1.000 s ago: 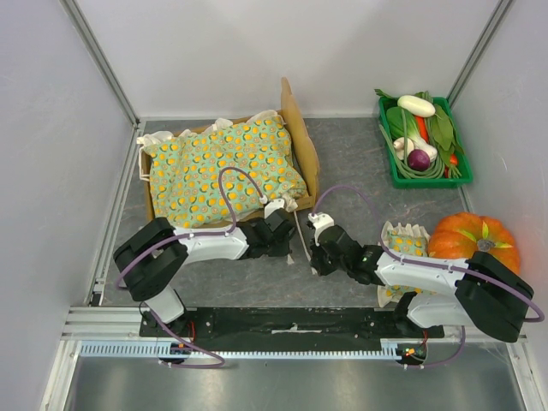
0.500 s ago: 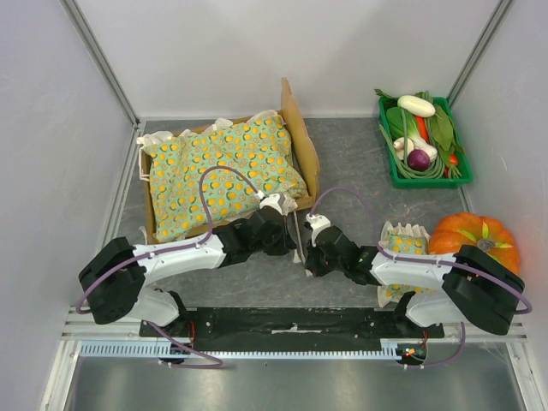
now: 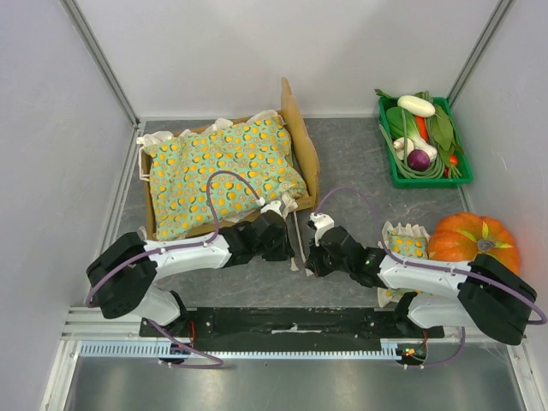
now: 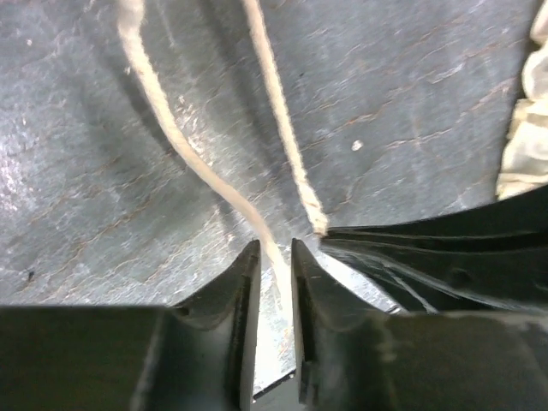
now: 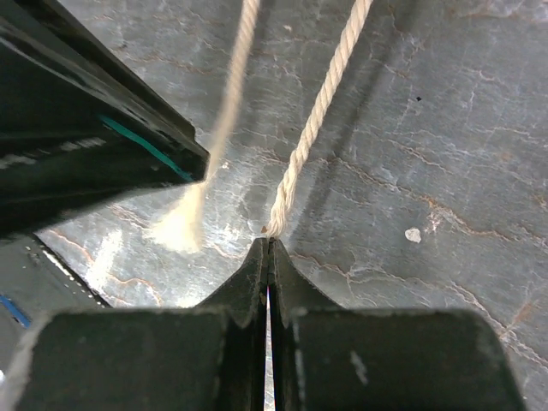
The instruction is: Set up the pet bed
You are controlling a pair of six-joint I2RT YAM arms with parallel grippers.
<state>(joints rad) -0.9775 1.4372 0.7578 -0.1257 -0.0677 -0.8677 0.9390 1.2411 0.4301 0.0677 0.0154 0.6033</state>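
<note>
The pet bed (image 3: 301, 137) stands at the back left, its light-wood headboard upright and a green orange-dotted blanket (image 3: 223, 167) spread over it. Two cream cords (image 3: 297, 229) run from the blanket's near corner onto the grey table. My left gripper (image 4: 274, 253) is low over the table, its jaws slightly apart, and one cord (image 4: 175, 137) lies loose in the gap. My right gripper (image 5: 269, 244) is shut on the end of the other cord (image 5: 317, 120). In the top view the left gripper (image 3: 289, 246) and the right gripper (image 3: 312, 257) nearly touch.
A small matching ruffled pillow (image 3: 404, 244) lies under my right arm, next to an orange pumpkin (image 3: 475, 240). A green tray (image 3: 428, 181) of vegetables sits at the back right. White walls with metal rails enclose the table.
My left gripper's jaws have parted a little around the cord, and the left arm's elbow has swung out to the left. The right gripper keeps its pinch and has barely moved.
</note>
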